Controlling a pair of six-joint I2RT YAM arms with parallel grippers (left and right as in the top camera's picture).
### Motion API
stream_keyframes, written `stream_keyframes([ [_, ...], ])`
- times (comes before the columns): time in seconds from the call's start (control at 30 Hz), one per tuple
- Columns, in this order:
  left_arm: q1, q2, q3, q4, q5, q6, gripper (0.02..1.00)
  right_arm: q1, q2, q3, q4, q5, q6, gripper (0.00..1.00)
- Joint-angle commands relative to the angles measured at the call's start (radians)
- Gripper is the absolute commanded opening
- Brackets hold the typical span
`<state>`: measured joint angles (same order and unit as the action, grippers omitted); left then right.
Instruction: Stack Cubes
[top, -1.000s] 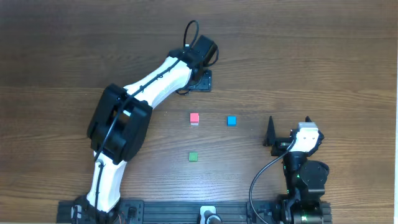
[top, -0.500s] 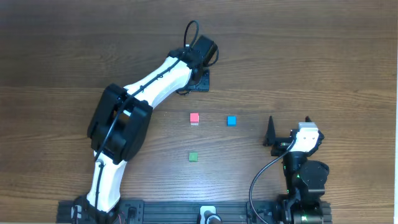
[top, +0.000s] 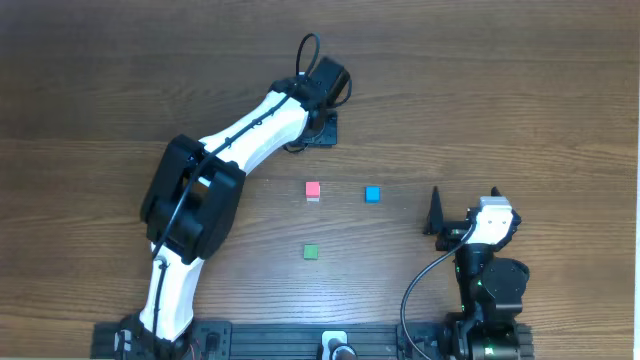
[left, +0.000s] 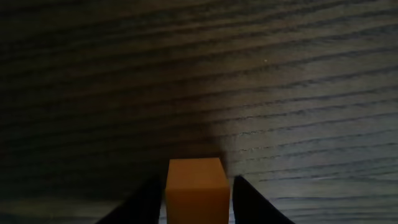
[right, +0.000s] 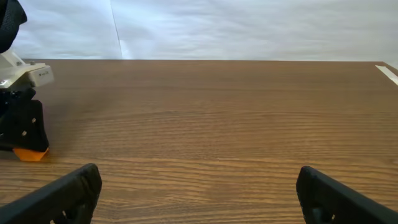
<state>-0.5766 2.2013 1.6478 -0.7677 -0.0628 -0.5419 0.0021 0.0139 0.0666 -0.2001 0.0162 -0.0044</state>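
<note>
Orange cube (left: 196, 186), pink cube (top: 313, 189), blue cube (top: 372, 194), green cube (top: 310, 252), brown wood-grain table (top: 500, 100), white left arm (top: 255, 128)

White arm (top: 255, 125), black left pincer (top: 322, 128)

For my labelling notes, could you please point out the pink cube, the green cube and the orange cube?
pink cube (top: 313, 189), top view, top face.
green cube (top: 310, 252), top view, top face.
orange cube (left: 196, 193), left wrist view, face toward the camera.
</note>
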Motion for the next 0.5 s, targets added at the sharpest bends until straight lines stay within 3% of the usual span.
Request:
stream_keyframes([
  [0.03,-0.001,0.023,0.022,-0.004,0.006,0.003,0.34,-0.006,-0.007,-0.007,0.002,-0.008,-0.004,0.991],
  [0.5,-0.002,0.019,0.022,-0.013,0.01,0.001,0.178,-0.006,-0.007,-0.007,0.002,-0.008,-0.004,0.993],
])
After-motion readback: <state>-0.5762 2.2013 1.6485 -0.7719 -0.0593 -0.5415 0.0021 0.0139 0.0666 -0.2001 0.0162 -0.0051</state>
